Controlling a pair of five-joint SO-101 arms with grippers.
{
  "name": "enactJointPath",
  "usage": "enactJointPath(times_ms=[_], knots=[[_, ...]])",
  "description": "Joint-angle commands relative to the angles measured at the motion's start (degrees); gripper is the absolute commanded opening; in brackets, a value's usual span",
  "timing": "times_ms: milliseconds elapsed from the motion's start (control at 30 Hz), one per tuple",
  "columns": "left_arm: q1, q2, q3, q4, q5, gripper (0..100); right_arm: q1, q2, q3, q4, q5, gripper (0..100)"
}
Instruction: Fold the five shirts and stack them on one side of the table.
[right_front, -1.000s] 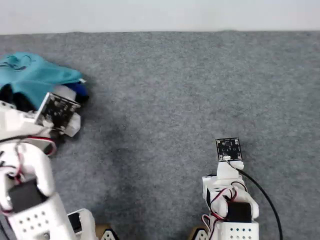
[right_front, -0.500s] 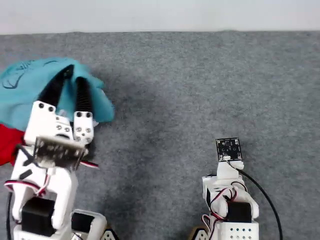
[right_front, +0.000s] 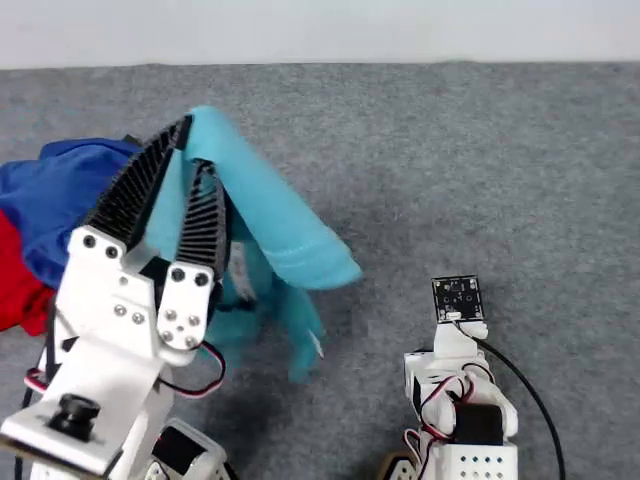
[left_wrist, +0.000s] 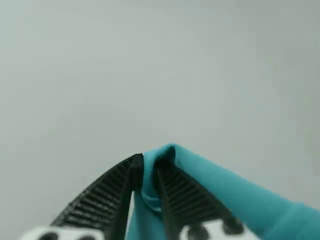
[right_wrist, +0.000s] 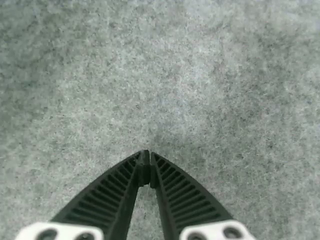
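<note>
Teal shirt (right_front: 270, 230) up off the desk (right_front: 480, 150), pinched by one fold in the left jaws, closed tight on the cloth. From the left wrist view, teal shirt (left_wrist: 240, 200) bunched between the two black ribbed fingers (left_wrist: 190, 200) and bulging just past the tips. Rest of the cloth draped out and down from the left arm (right_front: 120, 330) toward the middle of the desk, lower end hanging near the grey surface (touching it or not, cannot tell).

Behind the left arm, along the left side of the desk: a blue shirt (right_front: 70, 190), crumpled, and against it a red shirt (right_front: 15, 275), partly cut off by the edge of the high view.

Right arm (right_front: 458, 400) low at the near edge of the desk, well apart from all three shirts. Right jaws closed on nothing, tips together, pointed down at grey desk (right_wrist: 200, 75).
</note>
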Motion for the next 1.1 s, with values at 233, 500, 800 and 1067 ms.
enactJointPath(times_ms=[233,500,800,1067], knots=[[4.04,-0.18,3.21,0.53,0.26,1,0.22,-0.84,0.79,0.04,0.53,0.9],[-6.15,-0.53,21.85,3.69,-5.36,1,0.22,-0.84,0.79,0.04,0.53,0.9],[-11.60,-0.18,37.93,3.78,-21.80,1,0.22,-0.84,0.79,0.04,0.53,0.9],[-10.46,-0.09,40.84,11.16,-27.43,3,0.22,-0.84,0.79,0.04,0.53,0.9]])
